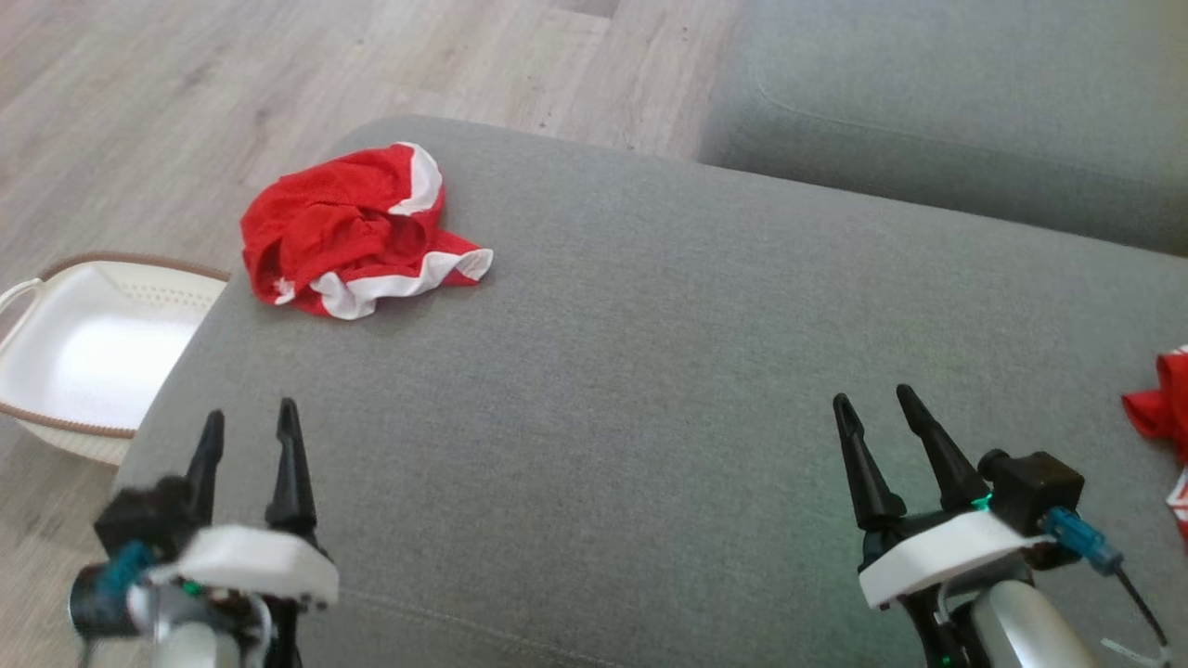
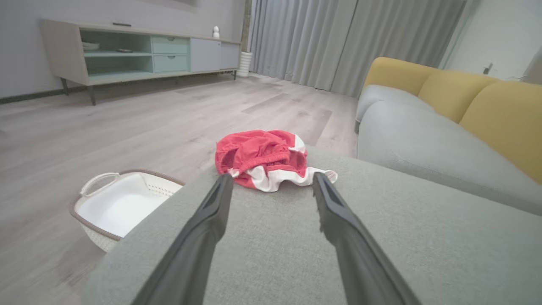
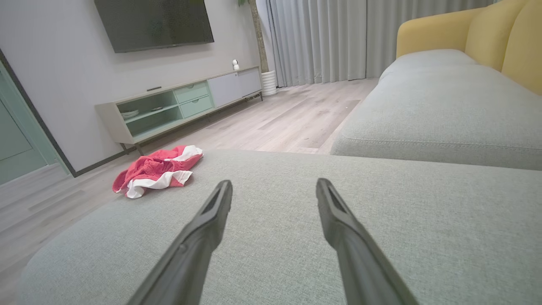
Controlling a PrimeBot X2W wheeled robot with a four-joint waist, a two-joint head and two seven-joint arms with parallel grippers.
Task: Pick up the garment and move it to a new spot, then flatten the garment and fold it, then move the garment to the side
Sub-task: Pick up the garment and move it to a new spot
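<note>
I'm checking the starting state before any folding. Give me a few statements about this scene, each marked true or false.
1. The red and white garment lies crumpled on the grey cushion. True.
2. The left gripper holds the garment. False: it is open and empty, short of the garment.
3. A white basket stands on the floor beside the cushion. True.
4. The right gripper is shut. False: it is open.
</note>
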